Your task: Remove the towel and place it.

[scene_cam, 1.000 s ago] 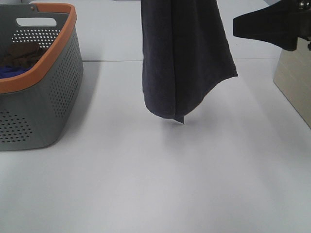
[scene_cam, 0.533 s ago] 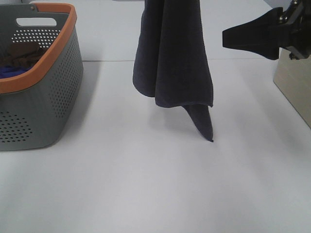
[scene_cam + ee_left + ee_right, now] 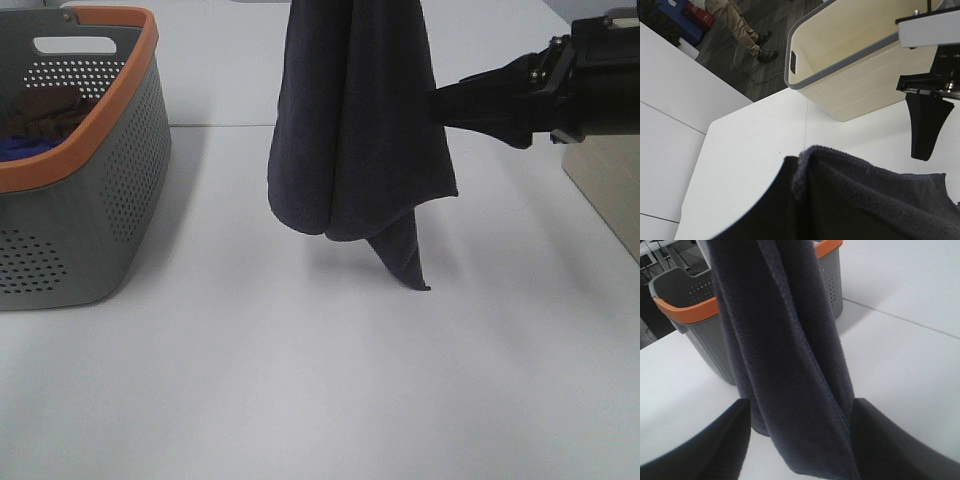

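Observation:
The dark navy towel (image 3: 355, 130) hangs in long folds from above the top edge of the exterior view, its lowest corner just over the white table (image 3: 320, 380). My left gripper (image 3: 790, 200) is shut on the towel's bunched top (image 3: 865, 200); it is out of the exterior view. My right gripper (image 3: 440, 103) reaches in from the right to the towel's right edge. In the right wrist view it (image 3: 797, 435) is open, one finger on each side of the hanging towel (image 3: 785, 350).
A grey basket with an orange rim (image 3: 90, 150) stands at the far left, holding a brown cloth (image 3: 45, 110) and a bright blue cloth (image 3: 20, 147). A cream bin (image 3: 605, 170) stands at the right edge; it also shows in the left wrist view (image 3: 850, 65).
My right gripper has moved left until its fingers straddle the towel's right edge. The towel has swung and turned, and its lowest corner now hangs further right.

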`<state>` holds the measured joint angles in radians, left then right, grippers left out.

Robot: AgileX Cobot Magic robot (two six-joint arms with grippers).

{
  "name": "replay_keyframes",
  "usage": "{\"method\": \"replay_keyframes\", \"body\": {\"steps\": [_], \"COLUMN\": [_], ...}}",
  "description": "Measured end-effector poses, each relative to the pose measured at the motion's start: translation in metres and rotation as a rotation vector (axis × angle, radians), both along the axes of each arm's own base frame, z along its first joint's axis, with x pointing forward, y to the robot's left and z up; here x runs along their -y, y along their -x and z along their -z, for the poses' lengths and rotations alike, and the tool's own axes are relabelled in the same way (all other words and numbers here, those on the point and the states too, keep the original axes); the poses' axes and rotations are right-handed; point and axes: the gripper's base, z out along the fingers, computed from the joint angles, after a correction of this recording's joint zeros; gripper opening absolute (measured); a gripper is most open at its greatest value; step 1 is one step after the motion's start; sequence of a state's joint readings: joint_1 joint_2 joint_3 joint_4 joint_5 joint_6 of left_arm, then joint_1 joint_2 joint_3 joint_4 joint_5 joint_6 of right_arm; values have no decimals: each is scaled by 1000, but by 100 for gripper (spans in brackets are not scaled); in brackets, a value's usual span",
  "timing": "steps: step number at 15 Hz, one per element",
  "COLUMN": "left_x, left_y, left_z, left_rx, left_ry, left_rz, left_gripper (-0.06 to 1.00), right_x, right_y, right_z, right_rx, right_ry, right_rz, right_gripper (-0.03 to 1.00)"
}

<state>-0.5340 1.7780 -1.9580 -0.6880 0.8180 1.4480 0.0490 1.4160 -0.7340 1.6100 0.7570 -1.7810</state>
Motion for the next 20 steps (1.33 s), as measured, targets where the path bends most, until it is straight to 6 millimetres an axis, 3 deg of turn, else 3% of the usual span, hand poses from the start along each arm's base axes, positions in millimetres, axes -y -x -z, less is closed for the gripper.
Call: {"method": "replay_keyframes", "body": {"steps": [7, 11, 13, 14, 15, 16, 20], "left_x": [0, 0, 0, 0, -1, -1, 1], "left_y": [0, 0, 0, 0, -1, -2, -15], "left_z": [0, 0, 0, 0, 1, 2, 22], "left_rx": [0, 0, 0, 0, 4, -4, -87], "left_ry": [0, 0, 0, -1, -11, -16, -65], "left_rz": [0, 0, 0, 0, -5, -15, -83], "left_gripper": [0, 0, 0, 0, 0, 0, 0], "right_x": [1, -1, -1, -1, -1, 0, 5], "right_y": [-30, -34, -34, -34, -33, -32, -31], "right_z": [60, 79, 82, 82, 80, 79, 52], "right_rx": [-65, -130, -141, -141, -163, -201, -364], "right_ry": [50, 33, 33, 33, 20, 21, 139], "right_rz": [9, -9, -9, -9, 4, 22, 23], "right_gripper": [52, 51, 42, 31, 6, 0, 0]}}
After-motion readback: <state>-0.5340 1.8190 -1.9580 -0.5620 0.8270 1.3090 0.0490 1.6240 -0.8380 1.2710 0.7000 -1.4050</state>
